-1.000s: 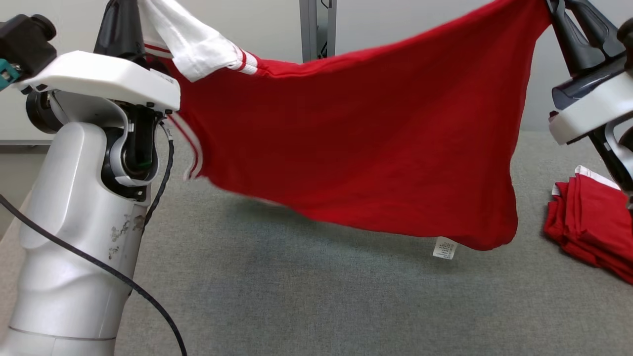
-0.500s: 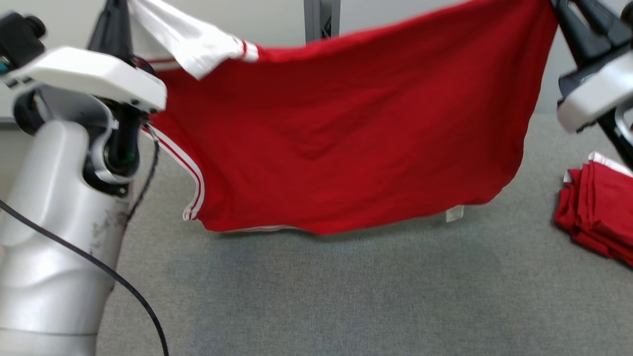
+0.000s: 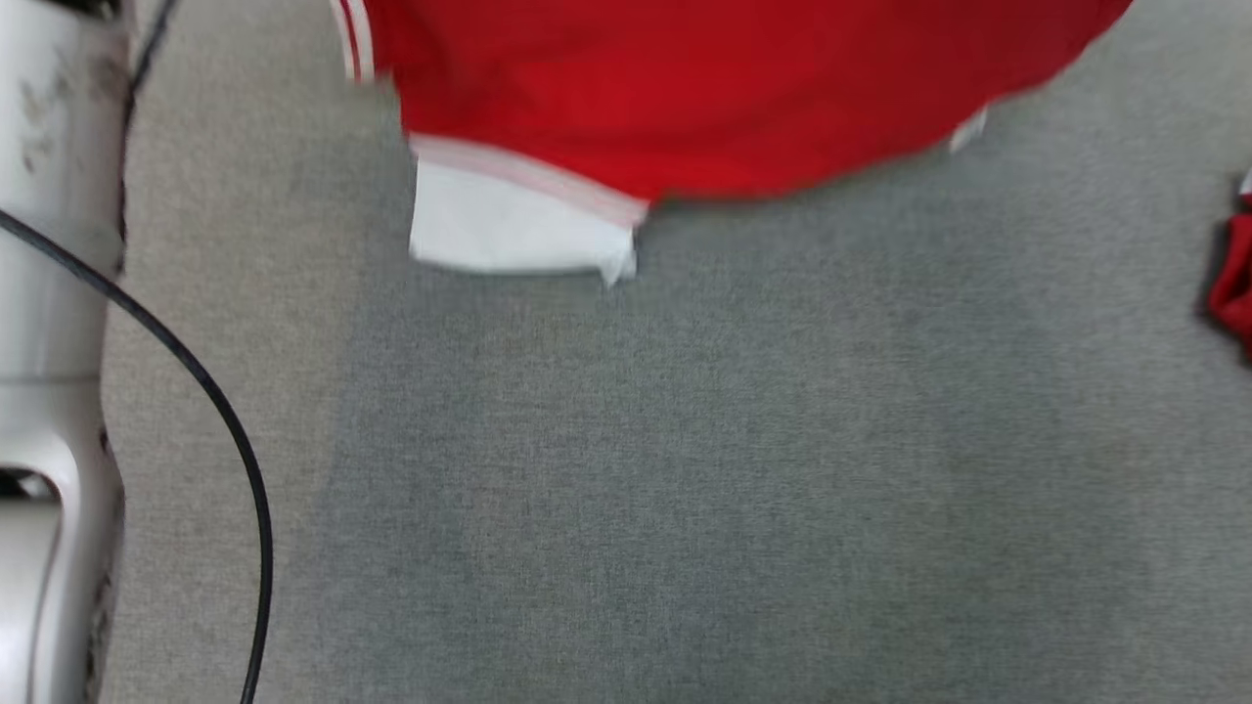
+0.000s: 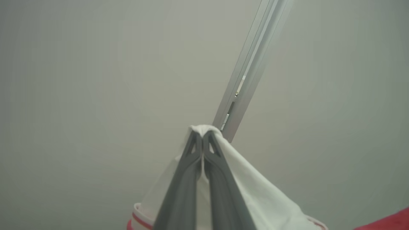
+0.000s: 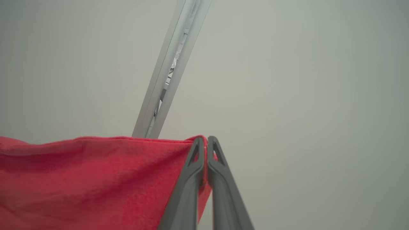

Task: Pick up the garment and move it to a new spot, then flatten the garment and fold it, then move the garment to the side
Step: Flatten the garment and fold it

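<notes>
Now, your garment (image 3: pixel 704 88): hangs stretched between both hands, lower hem over the grey counter (image 3: pixel 685 469).
Your left hand (image 4: pixel 202 135): clamped on its white sleeve (image 4: pixel 255 191), right at the fingertips.
Your right hand (image 5: pixel 207 140): clamped on its red edge.

left gripper (image 4: pixel 203 135) and right gripper (image 5: pixel 207 140) each pinched closed on the garment (image 5: pixel 96 179).

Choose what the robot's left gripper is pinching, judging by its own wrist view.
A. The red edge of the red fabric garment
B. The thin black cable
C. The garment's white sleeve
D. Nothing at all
C: the left gripper is shut on the white sleeve of the red fabric garment, whose red edge the right gripper holds.
</notes>
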Controlling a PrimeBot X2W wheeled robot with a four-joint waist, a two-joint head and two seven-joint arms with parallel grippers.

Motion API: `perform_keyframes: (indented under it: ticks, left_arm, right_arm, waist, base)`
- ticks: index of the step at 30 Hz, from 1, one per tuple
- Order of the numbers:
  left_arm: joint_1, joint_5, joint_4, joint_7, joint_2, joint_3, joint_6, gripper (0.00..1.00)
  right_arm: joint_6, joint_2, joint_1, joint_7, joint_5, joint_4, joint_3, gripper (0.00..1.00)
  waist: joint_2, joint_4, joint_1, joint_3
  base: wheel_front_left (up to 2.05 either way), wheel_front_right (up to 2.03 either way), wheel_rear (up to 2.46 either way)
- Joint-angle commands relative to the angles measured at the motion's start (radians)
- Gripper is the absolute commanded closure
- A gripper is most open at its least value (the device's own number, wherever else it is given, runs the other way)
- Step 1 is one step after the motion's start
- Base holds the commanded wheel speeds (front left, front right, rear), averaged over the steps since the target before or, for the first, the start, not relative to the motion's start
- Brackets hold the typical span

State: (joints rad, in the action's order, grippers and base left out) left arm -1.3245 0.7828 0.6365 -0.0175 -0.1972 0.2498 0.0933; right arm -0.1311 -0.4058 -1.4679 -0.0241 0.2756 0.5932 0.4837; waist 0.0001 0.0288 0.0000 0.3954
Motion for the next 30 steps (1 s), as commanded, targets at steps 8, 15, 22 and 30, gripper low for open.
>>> perform_keyframes:
  ticks: [8,15,22,30]
  left_arm:
    - [-0.256,-0.026,0.125,-0.241,0.063,-0.069,-0.12,1.0]
    - [-0.166,-0.143,0.06,-0.246,0.104,-0.17,-0.185,1.0]
    - [-0.035,-0.192,0.196,-0.247,0.122,-0.152,-0.216,1.0]
    - [0.065,-0.189,0.341,-0.247,0.121,-0.139,-0.224,1.0]
  right_arm:
    - [0.001,0.105,-0.233,-0.24,-0.154,0.208,-0.099,1.0]
    - [0.001,0.137,-0.106,-0.242,-0.217,0.109,-0.191,1.0]
    - [0.001,0.155,0.073,-0.242,-0.163,0.195,-0.187,1.0]
    - [0.001,0.141,0.221,-0.242,-0.043,0.299,-0.082,1.0]
  waist:
    - [-0.0001,0.04,0.0,0.153]
    - [-0.0001,0.047,0.0,0.204]
    - [-0.0001,0.045,0.0,0.205]
    - [-0.0001,0.044,0.0,0.162]
  base:
    - [0.0,0.0,0.0]
    - [0.0,0.0,0.0]
    - [0.0,0.0,0.0]
    - [0.0,0.0,0.0]
